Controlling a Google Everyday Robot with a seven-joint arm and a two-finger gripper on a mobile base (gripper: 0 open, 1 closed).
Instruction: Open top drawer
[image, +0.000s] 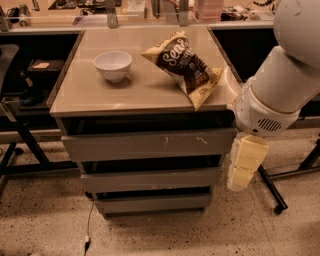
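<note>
While the white arm (285, 85) fills the right edge of the view, its gripper (242, 172) hangs as a pale cream block just beside the cabinet's right side, level with the drawer fronts. Whether it is spread or pressed together cannot be told. It seems to stand just clear of the cabinet, with no object seen in it.

The top drawer (150, 145) sits directly under the tabletop (85, 95), with a dark gap between them. Its flat grey front faces the camera and its long axis runs level from left to right. Small pale scratches (201, 140) mark the front right of centre. Two narrower grey drawers (150, 179) sit below it.

On the tabletop a white bowl (113, 65) stands to the left. A dark snack bag (185, 67) lies at the right, one corner over the edge. Its white lettering begins "Sen"; the rest is unreadable.
</note>
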